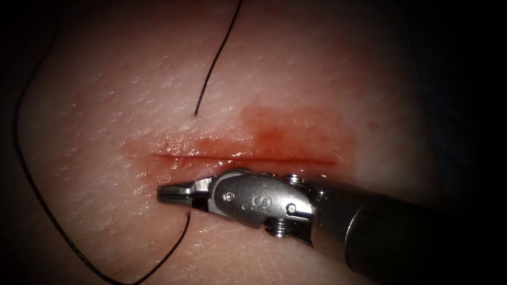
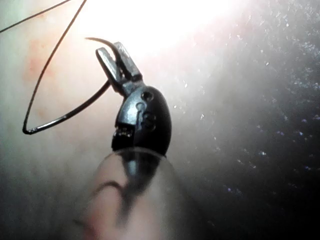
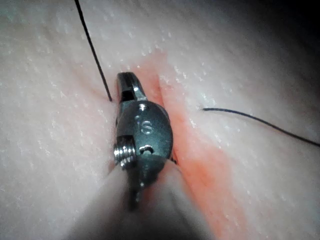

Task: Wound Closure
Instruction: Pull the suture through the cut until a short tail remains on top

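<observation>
My right claw [image 1: 168, 193], a small steel two-jawed needle driver, lies low on the pale, moist pork tissue [image 1: 105, 105] just below the straight red cut [image 1: 243, 159]. Its jaws are pressed together, tip pointing toward the cut's left end; I cannot tell whether anything is pinched. Thin black thread [image 1: 45, 211] enters the tissue just beneath the jaws and again above the cut, sweeping wide to the left and up out of view from the lower point and running separately out of the top from the upper one. Red fluid [image 1: 280, 132] stains the tissue around the cut. My left claw [image 2: 116, 59], seen in its wrist view, pinches the curved dark steel needle [image 2: 100, 41] near its pointed end, held off the tissue, thread trailing from it.
</observation>
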`<state>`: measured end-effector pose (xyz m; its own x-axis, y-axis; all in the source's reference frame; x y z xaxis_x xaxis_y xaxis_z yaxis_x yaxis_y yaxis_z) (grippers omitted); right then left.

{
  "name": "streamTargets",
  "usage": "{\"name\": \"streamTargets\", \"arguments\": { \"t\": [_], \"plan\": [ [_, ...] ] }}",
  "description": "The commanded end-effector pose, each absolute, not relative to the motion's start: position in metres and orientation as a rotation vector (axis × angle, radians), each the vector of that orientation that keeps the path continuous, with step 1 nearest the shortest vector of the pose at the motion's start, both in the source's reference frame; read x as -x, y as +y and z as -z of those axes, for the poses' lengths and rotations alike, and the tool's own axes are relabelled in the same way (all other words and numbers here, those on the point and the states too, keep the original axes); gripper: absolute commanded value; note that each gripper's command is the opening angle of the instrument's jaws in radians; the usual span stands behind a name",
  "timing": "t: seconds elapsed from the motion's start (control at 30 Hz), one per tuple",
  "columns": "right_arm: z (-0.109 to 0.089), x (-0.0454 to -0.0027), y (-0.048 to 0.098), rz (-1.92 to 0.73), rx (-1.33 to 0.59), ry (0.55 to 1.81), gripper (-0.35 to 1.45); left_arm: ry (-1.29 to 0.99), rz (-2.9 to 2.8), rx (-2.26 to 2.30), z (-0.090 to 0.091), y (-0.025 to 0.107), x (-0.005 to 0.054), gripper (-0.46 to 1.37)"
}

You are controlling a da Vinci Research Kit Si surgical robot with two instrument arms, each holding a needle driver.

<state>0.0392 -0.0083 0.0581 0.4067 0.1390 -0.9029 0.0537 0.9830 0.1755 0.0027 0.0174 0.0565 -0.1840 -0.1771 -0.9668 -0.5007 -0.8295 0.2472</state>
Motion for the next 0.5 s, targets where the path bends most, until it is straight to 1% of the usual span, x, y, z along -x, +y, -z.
{"name": "streamTargets", "arguments": {
  "t": [0.03, 0.17, 0.2, 0.27, 0.3, 0.33, 0.37, 0.5],
  "plan": [
    [-0.0582, -0.0392, -0.0082, -0.056, -0.186, 1.152, -0.35, 0.789, -2.116, 1.847, -0.0564, 0.0173, -0.0027, -0.35],
    [-0.0582, -0.0393, -0.0081, -0.061, -0.181, 1.159, -0.35, 0.789, -2.116, 1.848, -0.0563, 0.0173, -0.0027, -0.35],
    [-0.0581, -0.0393, -0.0079, -0.069, -0.172, 1.172, -0.16, 0.789, -2.116, 1.848, -0.0563, 0.0173, -0.0027, -0.35],
    [-0.0581, -0.0392, -0.0077, -0.08, -0.162, 1.192, 0.36, 0.788, -2.116, 1.849, -0.0562, 0.0173, -0.0027, -0.35],
    [-0.058, -0.0392, -0.0077, -0.087, -0.154, 1.195, 0.54, 0.787, -2.116, 1.849, -0.0562, 0.0173, -0.0027, -0.35],
    [-0.0579, -0.0392, -0.0074, -0.099, -0.141, 1.196, 0.84, 0.787, -2.115, 1.85, -0.0562, 0.0173, -0.0027, -0.35],
    [-0.0578, -0.0391, -0.0072, -0.107, -0.135, 1.196, 0.94, 0.786, -2.115, 1.85, -0.0562, 0.0173, -0.0027, -0.35],
    [-0.0572, -0.0386, -0.0063, -0.11, -0.125, 1.204, 0.91, 0.788, -2.112, 1.851, -0.0562, 0.0173, -0.0027, -0.35]
  ]
}}
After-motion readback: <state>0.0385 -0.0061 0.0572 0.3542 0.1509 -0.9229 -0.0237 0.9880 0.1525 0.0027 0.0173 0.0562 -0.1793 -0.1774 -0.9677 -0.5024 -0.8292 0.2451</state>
